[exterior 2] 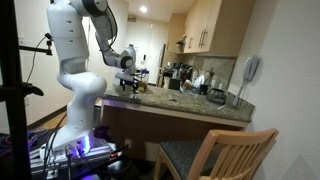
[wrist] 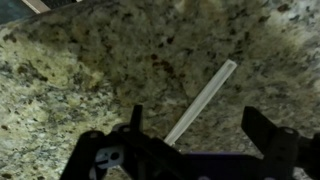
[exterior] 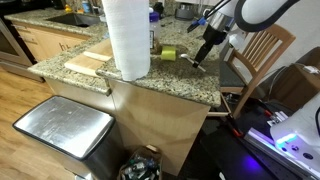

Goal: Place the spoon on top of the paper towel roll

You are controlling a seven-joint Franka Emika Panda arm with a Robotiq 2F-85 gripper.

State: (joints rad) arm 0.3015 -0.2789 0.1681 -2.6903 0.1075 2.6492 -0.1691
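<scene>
The spoon [wrist: 203,97] is a slim pale utensil lying flat on the speckled granite counter [wrist: 90,70]; its lower end is hidden behind my gripper body. In the wrist view my gripper [wrist: 195,125] is open, its two dark fingers straddling the spoon's lower handle from above. In an exterior view my gripper [exterior: 203,57] hovers low over the counter, to the right of the tall white paper towel roll [exterior: 127,38]. In the exterior view from the robot's side, my gripper [exterior 2: 129,86] is at the counter's near-left edge; the roll cannot be made out there.
A yellow-green cylinder [exterior: 168,54] lies between roll and gripper. A pale wooden board [exterior: 88,63] lies left of the roll. A wooden chair [exterior: 262,70] stands beside the counter, a steel bin [exterior: 62,130] below it. Kitchen clutter [exterior 2: 195,85] lines the back.
</scene>
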